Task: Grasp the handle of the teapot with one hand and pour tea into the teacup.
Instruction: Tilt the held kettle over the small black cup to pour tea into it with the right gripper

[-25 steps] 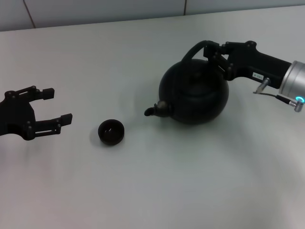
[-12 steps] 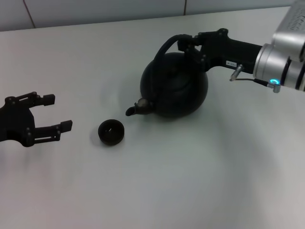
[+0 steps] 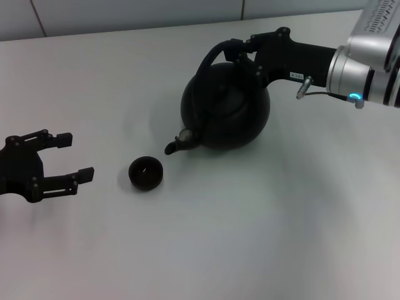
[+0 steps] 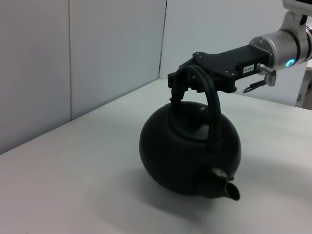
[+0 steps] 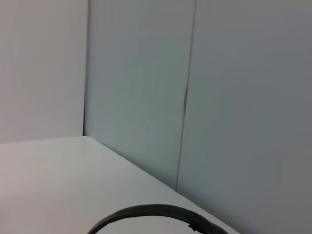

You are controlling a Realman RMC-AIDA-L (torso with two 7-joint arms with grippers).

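Observation:
The black teapot [image 3: 226, 112] hangs tilted above the white table, its spout [image 3: 178, 142] pointing down-left toward the teacup. My right gripper [image 3: 245, 51] is shut on the arched handle [image 3: 209, 59] at its top right. The left wrist view shows the teapot [image 4: 187, 151], its handle [image 4: 207, 100] and the right gripper [image 4: 187, 83] clamped on it. The right wrist view shows only a strip of the handle [image 5: 146, 212]. The small dark teacup [image 3: 145, 173] stands on the table just left of and below the spout. My left gripper [image 3: 70, 156] is open and empty, to the left of the cup.
The white table [image 3: 250, 237] spreads wide around the cup and pot. A tiled wall [image 3: 125, 12] runs along the far edge. The right arm's silver forearm [image 3: 369, 62] reaches in from the far right.
My right gripper has carried the teapot left and up, bringing the spout close to the teacup. The left gripper has stayed almost in place.

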